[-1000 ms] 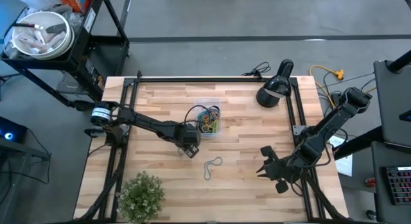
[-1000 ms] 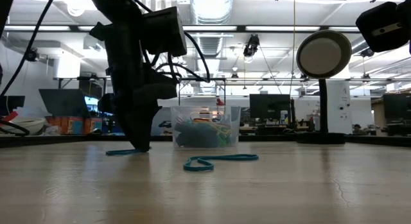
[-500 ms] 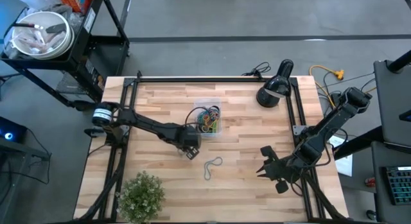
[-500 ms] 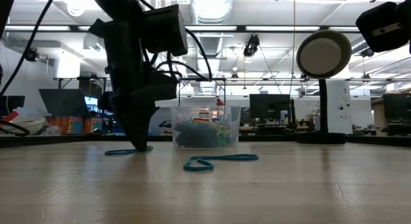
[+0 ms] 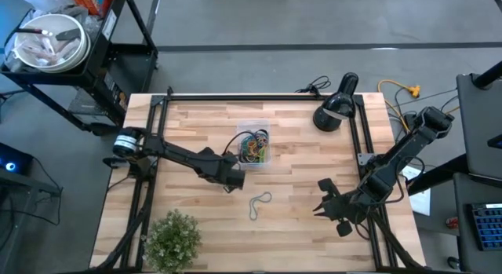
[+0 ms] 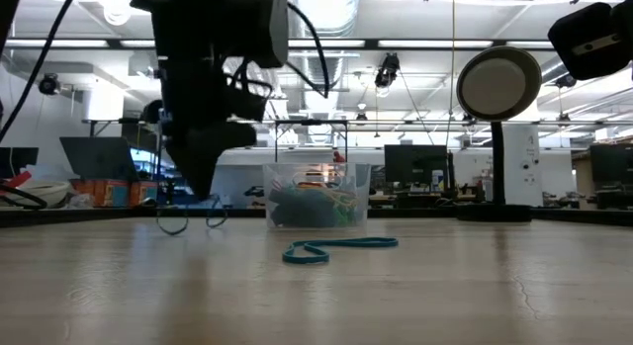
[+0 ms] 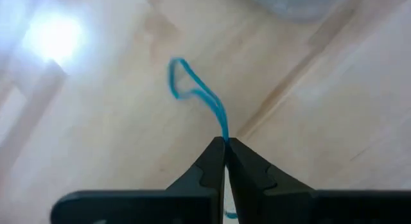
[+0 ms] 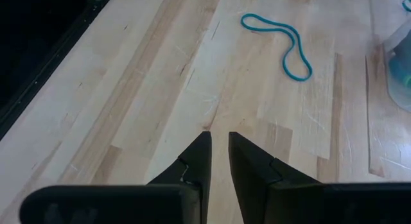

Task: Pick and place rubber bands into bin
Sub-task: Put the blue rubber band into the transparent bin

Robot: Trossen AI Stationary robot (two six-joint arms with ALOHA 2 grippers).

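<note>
- My left pincer (image 7: 225,146) is pinched tight on a blue rubber band (image 7: 196,90), the fingertips meeting near its middle while a loop hangs on either side.
- From desk height the band (image 6: 188,218) dangles limp below my left pincer (image 6: 198,182), clear of the wood, just to one side of the bin (image 6: 316,195).
- Seen from above, my left pincer (image 5: 230,180) sits just beside the clear bin (image 5: 252,145), on the side nearer the plant, not over it yet.
- The bin holds a tangle of coloured bands (image 5: 252,146).
- This thing weighs next to nothing and is pure floppy rubber, so I judge it will swing and sag; a thin strand like this could slip through or cling to a fingertip on release.
- I would keep the pinch firm on both strands and carry it over the rim before letting go.
- A second blue rubber band (image 5: 260,204) lies flat on the desk (image 5: 314,188), in a narrow pinched figure.
- For that one, I reckon the best hold is across a single strand at the loop's end.
- My right pincer (image 8: 218,146) waits near the desk's right corner (image 5: 330,200), fingers a narrow gap apart, holding nothing, looking toward that second band (image 8: 279,34).
</note>
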